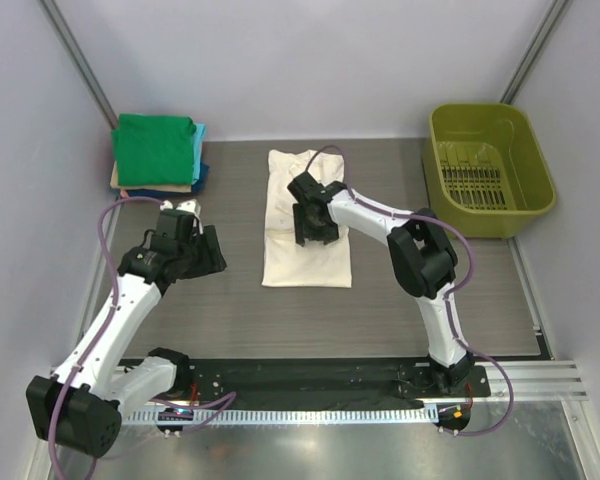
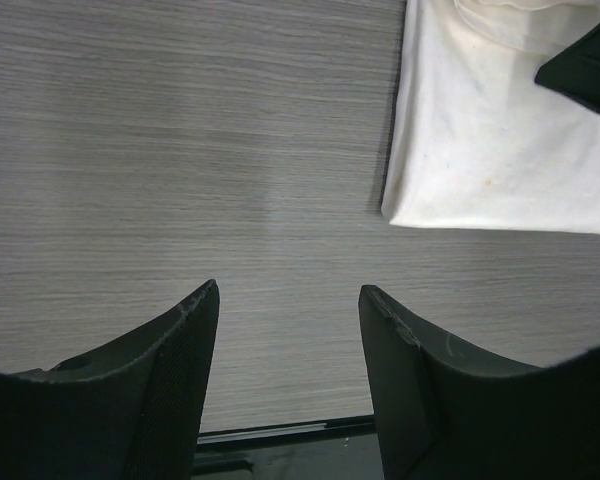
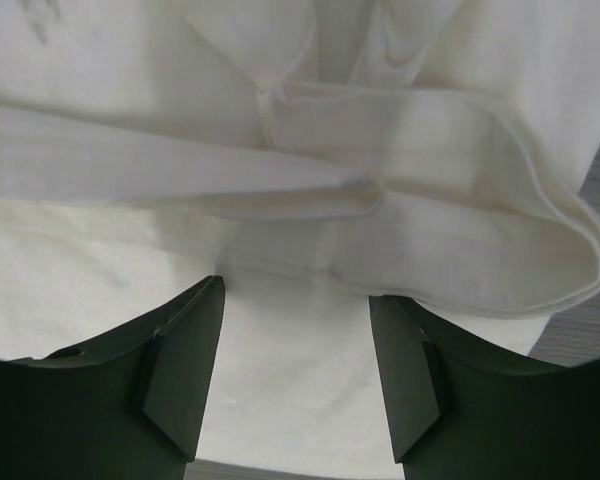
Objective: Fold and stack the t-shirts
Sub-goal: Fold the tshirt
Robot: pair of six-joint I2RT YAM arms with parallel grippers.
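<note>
Lying folded lengthwise, the cream t-shirt [image 1: 305, 263] is under the right gripper [image 3: 295, 290], spread like the left gripper [image 2: 288, 290]

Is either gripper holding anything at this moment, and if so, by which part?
Nothing is held. The left gripper is open over the table; the right gripper is open over the cream t-shirt, with no cloth between its fingers.

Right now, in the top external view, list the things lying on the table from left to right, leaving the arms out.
From the left: stack of folded t-shirts → cream t-shirt → olive-green basket.
</note>
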